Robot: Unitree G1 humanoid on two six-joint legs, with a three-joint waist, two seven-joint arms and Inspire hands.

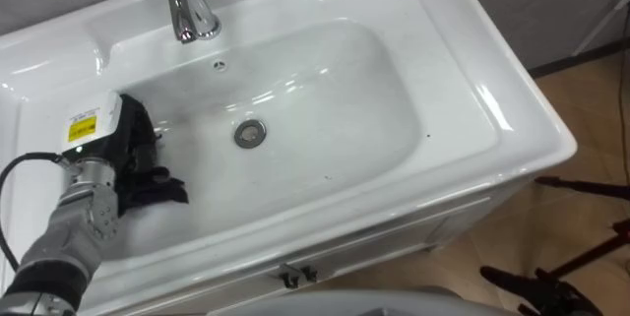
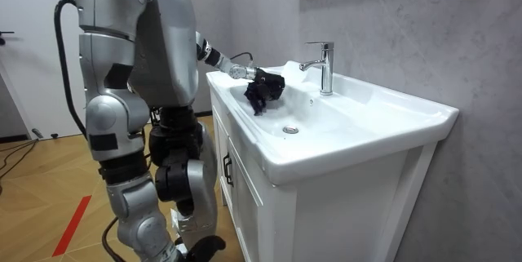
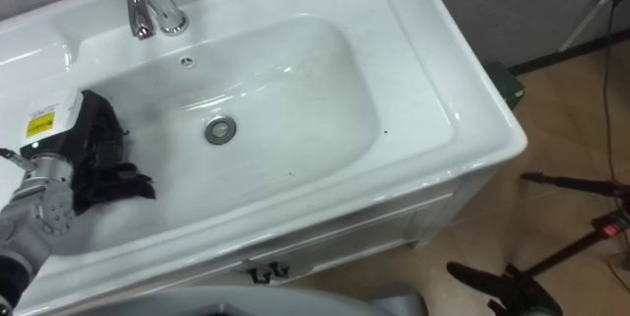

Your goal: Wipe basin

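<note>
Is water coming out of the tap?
Off. No stream falls from the tap into the basin; the room view shows none either.

Yellow label (image 1: 81, 126) on robot hand (image 1: 133, 137), unreadable.

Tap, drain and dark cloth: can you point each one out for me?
Tap (image 1: 185, 6): left eye view, on its chrome neck.
Drain (image 1: 250, 133): left eye view, middle of the metal ring.
Cloth (image 1: 153, 188): left eye view, on its loose dark end.
</note>
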